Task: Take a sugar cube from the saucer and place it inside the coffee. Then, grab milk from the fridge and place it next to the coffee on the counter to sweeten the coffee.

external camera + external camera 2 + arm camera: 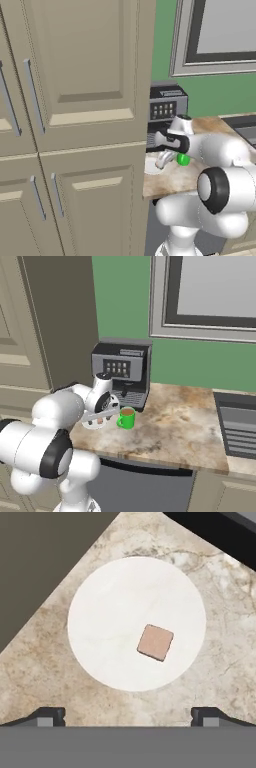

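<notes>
End effector [128, 714] agape over sugar cube [155, 642]

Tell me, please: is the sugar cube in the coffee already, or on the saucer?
On the saucer. The hand view shows the sugar cube lying flat on it, untouched, jaws open above.

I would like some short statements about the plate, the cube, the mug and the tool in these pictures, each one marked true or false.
1. The small pale tan sugar cube lies on the round flat white saucer. True.
2. The tool is shut on the cube. False: it stands open above the saucer and holds nothing.
3. The bright green mug holds brown coffee. True.
4. The mug stands on the saucer. False: it stands beside the saucer on the beige-brown marbled stone counter.
5. The cube is already in the coffee. False: it is on the saucer.
</notes>
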